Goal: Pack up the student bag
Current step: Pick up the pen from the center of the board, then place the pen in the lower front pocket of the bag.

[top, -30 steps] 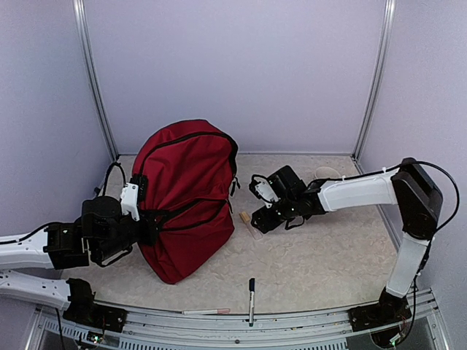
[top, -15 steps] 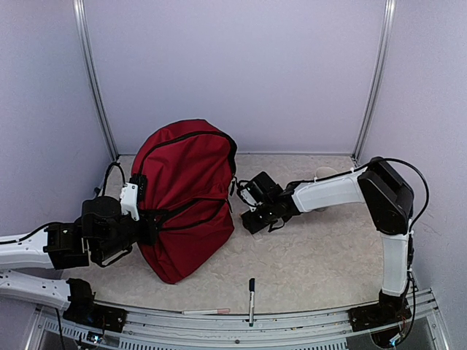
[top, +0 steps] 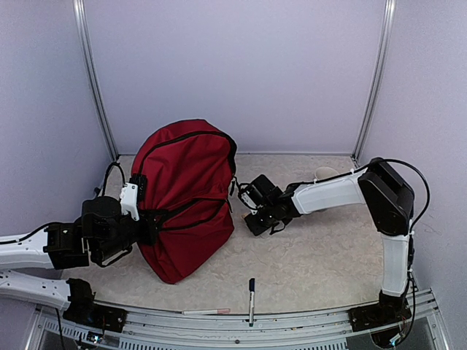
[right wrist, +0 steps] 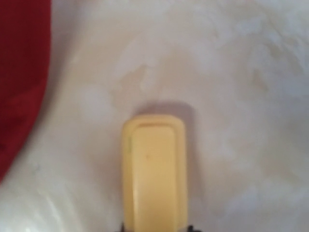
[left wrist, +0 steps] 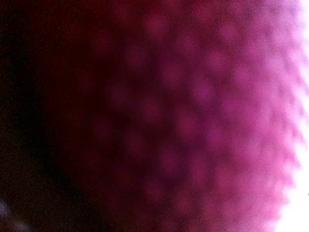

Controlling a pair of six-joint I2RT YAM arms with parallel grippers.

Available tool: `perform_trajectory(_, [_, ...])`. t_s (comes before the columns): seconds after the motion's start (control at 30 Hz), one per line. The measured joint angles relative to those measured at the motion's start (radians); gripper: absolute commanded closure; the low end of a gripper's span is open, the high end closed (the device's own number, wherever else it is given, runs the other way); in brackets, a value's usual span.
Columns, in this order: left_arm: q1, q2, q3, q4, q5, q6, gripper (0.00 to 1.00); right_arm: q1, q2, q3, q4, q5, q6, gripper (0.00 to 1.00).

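Setting: I see a cream, marbled counter (top: 321,255) boxed in by pale lilac walls, with both arms reaching in from the near edge
Student bag: the dark red backpack (top: 191,175) sits left of centre on the counter, bulging and leaning, with a black zipper curving over its top and a black-zipped pocket across its lower front
Left pincer: the left pincer (top: 148,224) is pushed against the bag's lower left flank, by the black-zipped pocket; my left wrist camera gives only blurred red weave filling the view, and I cannot tell whether the jaws are apart or clamped on cloth
Right pincer: the right pincer (top: 253,223) is low over the counter, just right of the bag
Pale yellow block: in my right wrist view a small oblong block (right wrist: 154,169) with rounded corners lies flat on the counter, with the bag's red edge to its left; dark tips show on either side of its near end, and they are gripping it
Near edge: a black pen (top: 251,290) lies near the front rail, a thin pale pen (top: 206,311) just left of it
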Motion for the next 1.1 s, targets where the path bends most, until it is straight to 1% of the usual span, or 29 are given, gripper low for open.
perform_trajectory(0.17, [0.0,0.0,0.0,0.0,0.0,0.0,0.93,-0.001,-0.062,-0.049,-0.027,0.014,-0.005,0.96])
perform_trajectory(0.27, [0.0,0.0,0.0,0.0,0.0,0.0,0.93,-0.006,-0.137,-0.091,-0.032,0.016,-0.022,1.0])
perform_trajectory(0.37, [0.0,0.0,0.0,0.0,0.0,0.0,0.93,-0.011,-0.256,-0.147,-0.021,0.001,-0.055,1.0])
perform_trajectory(0.5, [0.0,0.0,0.0,0.0,0.0,0.003,0.92,-0.009,-0.449,-0.219,0.063,-0.079,-0.134,1.0])
perform_trajectory(0.57, [0.0,0.0,0.0,0.0,0.0,0.006,0.92,-0.001,-0.537,-0.258,0.151,-0.151,-0.192,1.0])
perform_trajectory(0.67, [0.0,0.002,0.0,0.0,0.0,0.009,0.92,0.049,-0.6,-0.285,0.263,-0.271,-0.294,1.0])
perform_trajectory(0.77, [0.0,0.006,0.003,0.001,0.001,0.011,0.92,0.127,-0.576,-0.266,0.346,-0.415,-0.413,1.0])
perform_trajectory(0.83, [0.0,0.008,0.005,0.001,0.003,0.013,0.92,0.164,-0.511,-0.211,0.362,-0.513,-0.491,1.0])
perform_trajectory(0.9, [0.0,0.012,0.007,0.001,0.005,0.015,0.92,0.176,-0.442,-0.146,0.362,-0.579,-0.554,1.0])
perform_trajectory(1.0, [0.0,0.016,0.009,0.001,0.006,0.017,0.92,0.177,-0.325,-0.028,0.346,-0.626,-0.666,1.0])
perform_trajectory(1.1, [0.0,0.017,0.01,0.001,0.008,0.021,0.92,0.177,-0.245,0.05,0.311,-0.626,-0.766,1.0])
